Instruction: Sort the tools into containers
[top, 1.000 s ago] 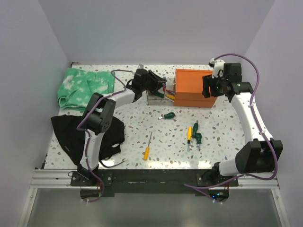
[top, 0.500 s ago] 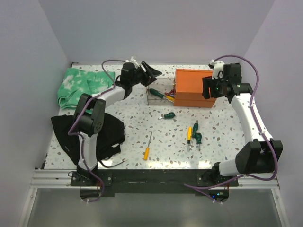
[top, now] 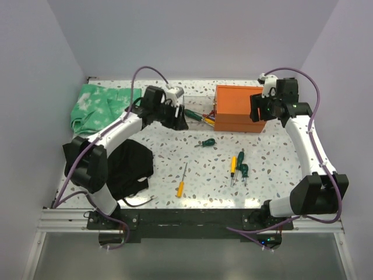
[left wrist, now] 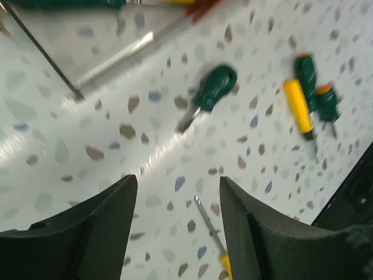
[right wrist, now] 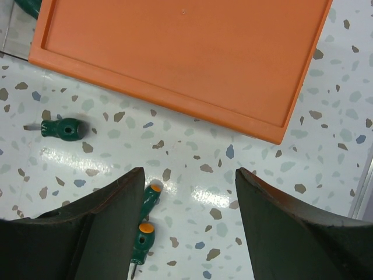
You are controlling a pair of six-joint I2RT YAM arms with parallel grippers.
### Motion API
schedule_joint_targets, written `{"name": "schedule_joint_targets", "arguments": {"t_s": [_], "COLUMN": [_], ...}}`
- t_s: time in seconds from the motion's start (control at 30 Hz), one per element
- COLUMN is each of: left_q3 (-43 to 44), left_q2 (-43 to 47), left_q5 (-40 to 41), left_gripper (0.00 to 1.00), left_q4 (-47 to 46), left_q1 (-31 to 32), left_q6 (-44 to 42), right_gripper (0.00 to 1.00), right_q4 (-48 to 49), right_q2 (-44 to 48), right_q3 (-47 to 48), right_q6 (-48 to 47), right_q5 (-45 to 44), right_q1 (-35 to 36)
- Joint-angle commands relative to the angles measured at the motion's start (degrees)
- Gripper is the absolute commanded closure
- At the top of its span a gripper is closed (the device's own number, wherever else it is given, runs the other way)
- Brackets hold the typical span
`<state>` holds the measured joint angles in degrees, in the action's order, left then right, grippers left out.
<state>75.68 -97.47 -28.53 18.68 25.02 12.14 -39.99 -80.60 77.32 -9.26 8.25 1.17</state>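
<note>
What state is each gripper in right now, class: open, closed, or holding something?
Left gripper: open, nothing between its fingers.
Right gripper: open, nothing between its fingers.

Bare table (left wrist: 145, 169) between the left jaws; a stubby green screwdriver (left wrist: 208, 94) lies ahead. The orange chest (right wrist: 180, 58) blocks ahead of the right jaws.
</note>
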Motion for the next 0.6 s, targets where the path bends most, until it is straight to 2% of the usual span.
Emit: {"name": "schedule_joint_targets", "arguments": {"t_s": [0.0, 0.17, 0.37, 0.47, 0.57], "left_q3": [-3.8, -9.9, -19.1, -21.8, -20.7], "left_q2": [-2.0, -1.1, 3.5, 3.2, 0.6], "left_q5": [15.2, 14.9, 9.5, 7.2, 6.0], "left_gripper": [0.36, 0.36, 0.36, 0.38, 0.43], "left_q4": [17.0, 18.1, 20.5, 19.6, 19.1], "left_q1": [7.4, 14.9, 19.3, 21.4, 22.4], "left_q6": [-3.8, -0.2, 5.3, 6.4, 6.3], "right_gripper": [0.32, 0.32, 0.32, 0.32, 0.32], "right_q4": [0.3, 0.1, -0.5, 0.1, 0.3], "right_q2": [0.4, -1.4, -4.0, -4.1, -4.1], "right_q3": [0.2, 0.9, 1.3, 1.9, 2.0], "right_q6": [-0.7, -1.1, -2.1, -1.7, -1.2], "right_q5": [-0.2, 0.9, 1.2, 1.6, 1.9], "right_q1": [-0.1, -0.2, -0.2, -0.2, -0.2]}}
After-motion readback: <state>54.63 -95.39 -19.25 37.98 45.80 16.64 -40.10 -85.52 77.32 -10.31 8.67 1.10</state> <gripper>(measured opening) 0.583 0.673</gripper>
